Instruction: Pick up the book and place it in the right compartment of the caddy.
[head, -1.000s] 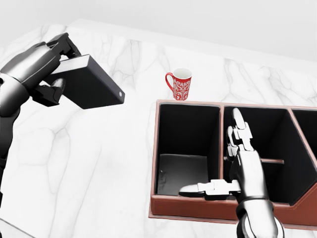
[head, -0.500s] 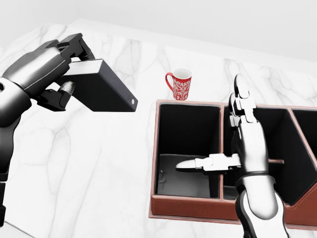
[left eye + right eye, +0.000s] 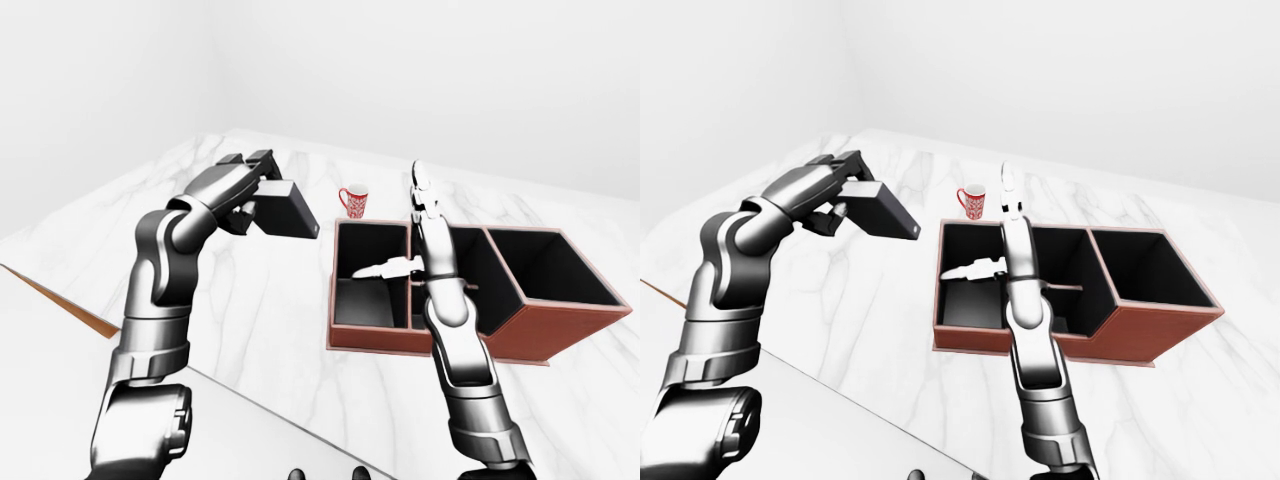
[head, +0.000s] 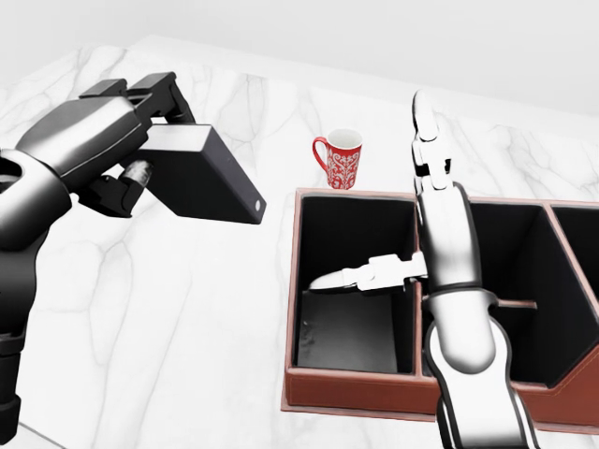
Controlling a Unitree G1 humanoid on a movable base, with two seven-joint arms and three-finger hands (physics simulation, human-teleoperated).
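Book (image 4: pixel 201 175) — dark, tilted — is grasped by the left hand (image 4: pixel 126 140) above the marble tabletop (image 4: pixel 168 309), left of the caddy (image 4: pixel 374 393). Right hand (image 4: pixel 412 224) hangs released over the caddy's left compartment, beside a red mug (image 4: pixel 341 159).

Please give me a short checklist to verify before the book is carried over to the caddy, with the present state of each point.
1. Left hand closed round the book: ok.
2. Book lifted off the table: ok.
3. Right compartment of the caddy empty: ok.
4. Path clear: not ok, the right hand stands open above the caddy between book and right compartment.
5. Mug apart from the caddy: ok.
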